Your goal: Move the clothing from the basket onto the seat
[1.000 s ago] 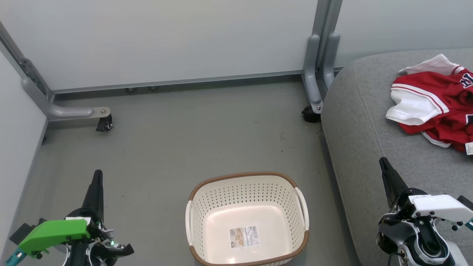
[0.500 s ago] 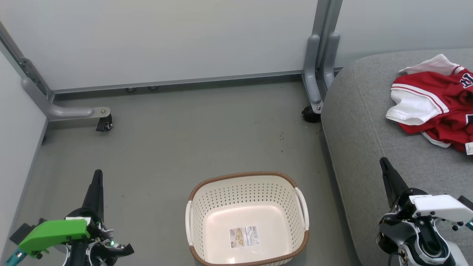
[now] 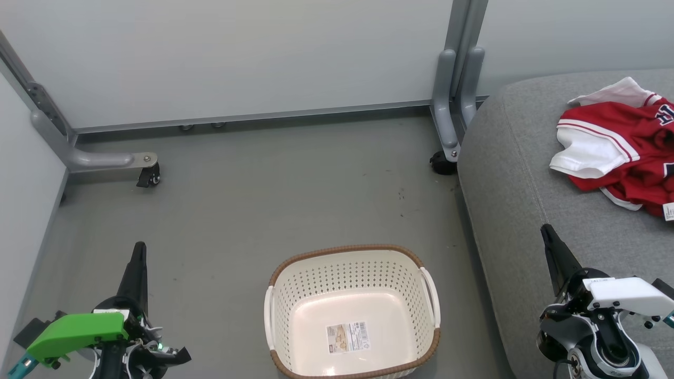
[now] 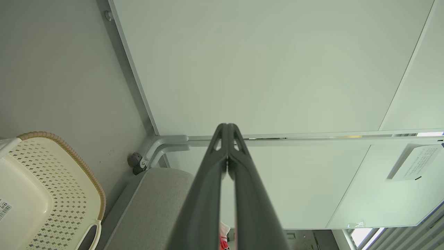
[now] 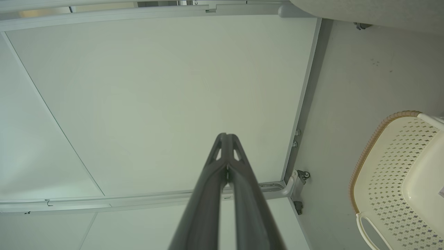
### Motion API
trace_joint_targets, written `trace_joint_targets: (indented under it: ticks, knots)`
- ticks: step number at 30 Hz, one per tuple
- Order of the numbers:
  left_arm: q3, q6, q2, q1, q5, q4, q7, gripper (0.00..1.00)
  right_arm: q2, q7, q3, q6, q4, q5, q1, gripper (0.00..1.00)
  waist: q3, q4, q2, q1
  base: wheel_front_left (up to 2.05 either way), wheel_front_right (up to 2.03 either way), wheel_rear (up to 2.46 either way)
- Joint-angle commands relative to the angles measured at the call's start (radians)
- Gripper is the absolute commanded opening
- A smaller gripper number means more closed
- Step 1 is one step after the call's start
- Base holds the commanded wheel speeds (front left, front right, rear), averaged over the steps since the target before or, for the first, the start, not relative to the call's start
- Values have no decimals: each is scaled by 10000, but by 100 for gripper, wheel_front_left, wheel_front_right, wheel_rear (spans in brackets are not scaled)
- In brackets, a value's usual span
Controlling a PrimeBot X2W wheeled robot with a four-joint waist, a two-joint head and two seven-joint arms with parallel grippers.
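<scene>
I see the basket point(image 3: 347, 273) low in my head view, at 6 o'clock, sitting on the grey floor point(image 3: 263, 189). I can see its bare bottom, with a paper label point(image 3: 347, 337) stuck there. The clothing point(image 3: 626, 152) lies in a red and white heap on the seat point(image 3: 516, 184), out at 2 o'clock, well apart from the basket. The seat runs down the side from 2 to 5 o'clock, near the basket. My left gripper point(image 3: 139, 247) is at 7 o'clock, over the floor, its two dark fingers pressed tight together, tip to tip. My right gripper point(image 3: 545, 230) is at 4 o'clock, over the near edge of the seat, its fingers pressed together too.
</scene>
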Motion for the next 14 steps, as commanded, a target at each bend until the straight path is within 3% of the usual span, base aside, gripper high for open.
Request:
trace_joint_targets:
  ticks: [1, 14]
  knots:
    - [20, -65, 12, -102, -31, 5, 32, 0, 23, 23, -31, 4, 25, -23, -62, 0, 0, 0, 0, 0, 0, 0, 0]
    - [19, -65, 12, -102, -32, 4, 31, 0, 54, 58, -76, 4, 27, -71, -66, 0, 0, 0, 0, 0, 0, 0, 0]
